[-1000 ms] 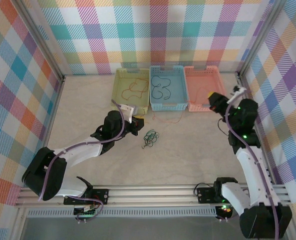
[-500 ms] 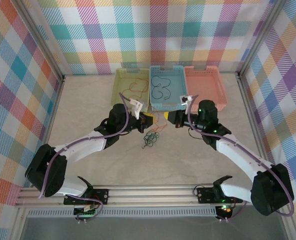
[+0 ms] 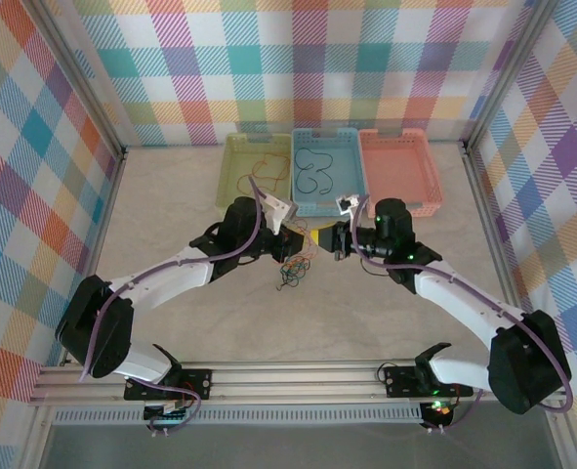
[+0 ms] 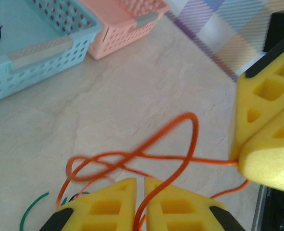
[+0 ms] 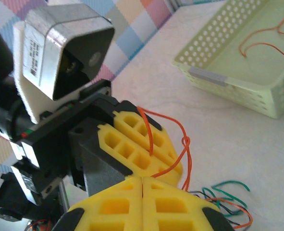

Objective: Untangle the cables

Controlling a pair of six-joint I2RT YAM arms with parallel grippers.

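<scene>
Both claws sit nose to nose in mid-worktop, just in front of the light blue perforated plastic basket (image 3: 325,209). The right claw (image 5: 142,185) is clamped flat, yellow foam pads pressed together. The thin orange-red cord (image 4: 182,144) runs straight into its seam, so that's a firm grip on the cord. The left claw (image 4: 141,186) has its pads almost together with a sliver of gap, and the same cord is threaded through that slit. Pinched or merely running through, I can't tell.

Between the 2 claws the cord crosses itself in a loose knot (image 4: 108,162). Just beside them the pile of dark green and black cords (image 3: 293,272) lies on the pale marbled worktop (image 3: 171,205), with orange-red strands mixed into it.

Now the dangers:
- **Cinching:** pull the claws apart from here and that loop could tighten instead of opening.
- **Slipping:** if the left hold is slack, the cord slips out and drops back onto the pile.
- **Dragging:** lift it, and the crossed green and black strands may come along.
- **Bumping:** the claws are so close that their pads could knock together.
</scene>
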